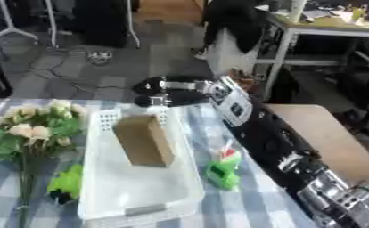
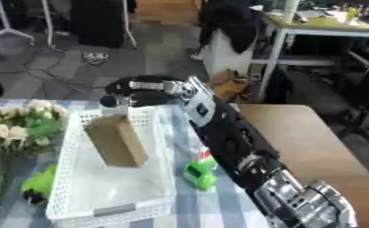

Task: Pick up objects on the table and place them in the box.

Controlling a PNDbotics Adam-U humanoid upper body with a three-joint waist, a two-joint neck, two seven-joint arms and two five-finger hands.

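Now: right hand (image 2: 137,92) fingers open, empty, above basket's (image 2: 71,129) far rim | box (image 2: 116,140) tilted inside | green toy (image 2: 198,173) beside it on surface

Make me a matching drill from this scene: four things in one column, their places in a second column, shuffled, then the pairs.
Things:
1. brown box
2. flower bouquet
3. green and red toy
4. right hand

Places:
A. on the tablecloth, right of the basket
B. above the basket's far end
C. inside the white basket
D. on the table, left of the basket

Pairs: 1-C, 2-D, 3-A, 4-B
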